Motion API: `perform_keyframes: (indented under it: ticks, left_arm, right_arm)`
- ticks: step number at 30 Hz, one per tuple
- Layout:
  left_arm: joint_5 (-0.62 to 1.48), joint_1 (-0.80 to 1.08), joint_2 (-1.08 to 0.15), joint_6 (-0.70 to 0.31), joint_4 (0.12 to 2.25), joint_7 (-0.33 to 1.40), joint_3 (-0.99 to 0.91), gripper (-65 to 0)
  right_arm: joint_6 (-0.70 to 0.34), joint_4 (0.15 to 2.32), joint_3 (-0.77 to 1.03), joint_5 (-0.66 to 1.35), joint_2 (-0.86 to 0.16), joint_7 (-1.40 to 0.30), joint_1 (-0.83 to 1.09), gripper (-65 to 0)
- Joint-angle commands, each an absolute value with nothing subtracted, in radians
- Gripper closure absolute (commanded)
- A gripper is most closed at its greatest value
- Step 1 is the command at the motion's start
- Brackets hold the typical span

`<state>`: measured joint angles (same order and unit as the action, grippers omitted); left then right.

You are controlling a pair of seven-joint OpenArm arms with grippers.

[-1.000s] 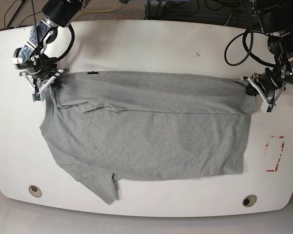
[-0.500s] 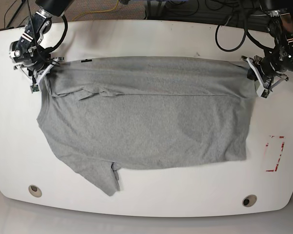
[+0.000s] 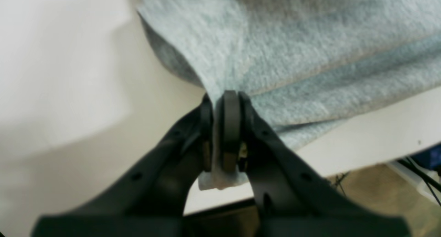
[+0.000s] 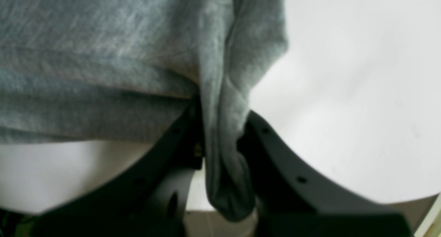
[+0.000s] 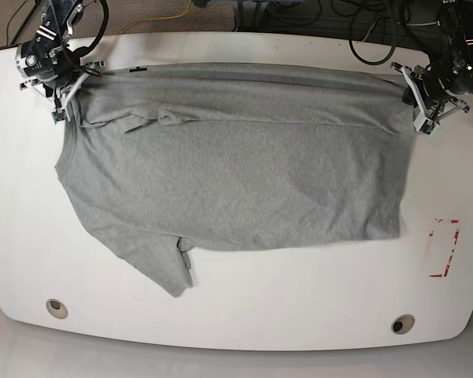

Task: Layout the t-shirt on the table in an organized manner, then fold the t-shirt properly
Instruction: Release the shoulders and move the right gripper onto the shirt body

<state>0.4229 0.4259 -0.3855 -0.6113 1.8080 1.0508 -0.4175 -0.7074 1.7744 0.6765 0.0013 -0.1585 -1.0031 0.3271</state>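
The grey t-shirt (image 5: 236, 165) lies spread across the white table (image 5: 299, 315), its far edge stretched taut between my two grippers near the table's back edge. At the shirt's far right corner in the base view, my left gripper (image 5: 416, 93) is shut on the cloth; the left wrist view shows a thin fold of the t-shirt (image 3: 293, 51) pinched between the left gripper (image 3: 222, 102) pads. My right gripper (image 5: 72, 85) is shut on the far left corner; the right wrist view shows a thick bunch of the t-shirt (image 4: 224, 126) between the right gripper (image 4: 220, 126) fingers. No lettering shows.
One sleeve (image 5: 169, 272) points toward the front edge at lower left. Two round grommet holes (image 5: 56, 307) (image 5: 402, 324) sit near the front edge. A red-lined rectangular mark (image 5: 443, 248) lies at right. Cables run behind the table's back edge.
Both grippers have pulled the shirt's far edge toward the back of the table, and the whole shirt has slid that way. Both grips on the corners have held.
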Motion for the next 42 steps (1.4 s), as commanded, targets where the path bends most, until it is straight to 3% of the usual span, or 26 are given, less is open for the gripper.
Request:
perform_keyframes:
  ticks: [1, 8, 12, 16, 20, 24, 42]
  left_arm:
    - [0.4, 0.437, -0.406, -0.644, 1.825, 1.053, -0.446, -2.2]
    - [0.398, 0.452, -0.406, -0.694, 1.825, 1.053, -0.447, -2.4]
    - [0.398, 0.452, -0.406, -0.694, 1.825, 1.053, -0.447, -4.7]
    - [0.4, 0.452, -0.406, -0.694, 1.825, 1.053, -0.447, -12.9]
    - [0.401, 0.447, -0.406, -0.694, 1.827, 1.053, -0.447, -19.6]
    - [0.401, 0.446, -0.406, -0.694, 1.85, 1.053, -0.449, -23.5]
    - [0.406, 0.407, -0.432, -0.696, 1.933, 1.055, -0.449, -23.6]
  right_arm:
    - [-0.698, 1.804, 0.682, -0.024, -0.174, -1.013, 0.343, -1.4]
    - [-0.698, 1.808, 0.685, -0.028, -0.173, -1.013, 0.351, -4.3]
    - [-0.698, 1.81, 0.688, -0.025, -0.173, -1.013, 0.349, -18.1]
    - [-0.698, 1.822, 0.69, -0.025, -0.173, -1.013, 0.346, -36.1]
    - [-0.698, 1.874, 0.69, -0.024, -0.171, -1.013, 0.348, -47.4]
    - [-0.698, 1.929, 0.691, -0.024, -0.159, -1.013, 0.349, -49.8]
    - [-0.698, 2.012, 0.682, 0.068, -0.102, -1.061, 0.272, -49.5]
